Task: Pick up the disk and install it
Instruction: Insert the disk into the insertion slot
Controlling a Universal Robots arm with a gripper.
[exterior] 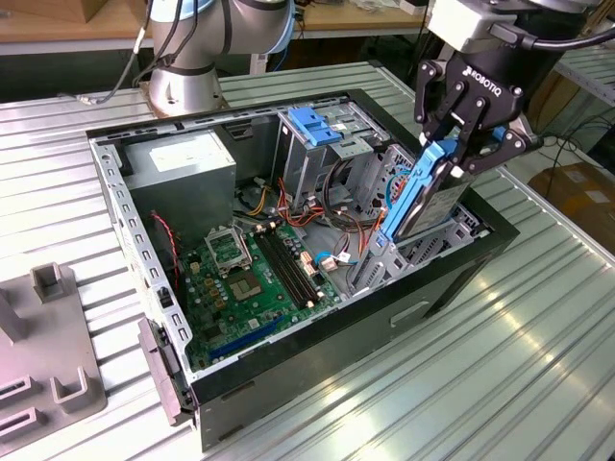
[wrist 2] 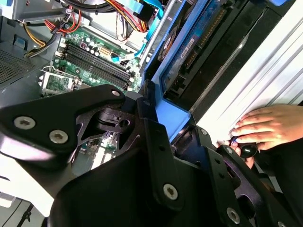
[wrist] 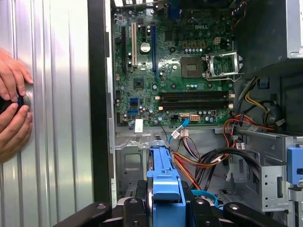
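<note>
- Gripper (exterior: pixel 465 149): closed on the disk (exterior: pixel 428 202), fingers clamped across its upper end on the blue caddy rail. The first wrist view shows that same blue end (wrist: pixel 163 189) sitting between the jaws.
- Disk pos: held in the air over the PC case (exterior: pixel 317 370), at the case corner on the exterior view's right, above the drive bay (exterior: pixel 377 269).
- Key relation, exterior view: disk hangs from the gripper toward approx 7 o'clock. Long axis runs approx 1 to 7 o'clock, so it's tilted, not vertical.
- Lower end is down at bay lvl. Can't tell whether it touches the bay metal or is just inside the opening.
- Judgement: pick-up done, install not finished, since most of the disk is above the case rim.
- Grey drive cage w/ blue bracket (exterior: pixel 317 130): approx 9 o'clock from the gripper, well apart.
- Motherboard (exterior: pixel 255 274): approx 8 o'clock from the disk, lower in the case.
- A person's hand (wrist: pixel 12 109) rests on the table (exterior: pixel 500 365) outside the case wall, apart from the disk.
</note>
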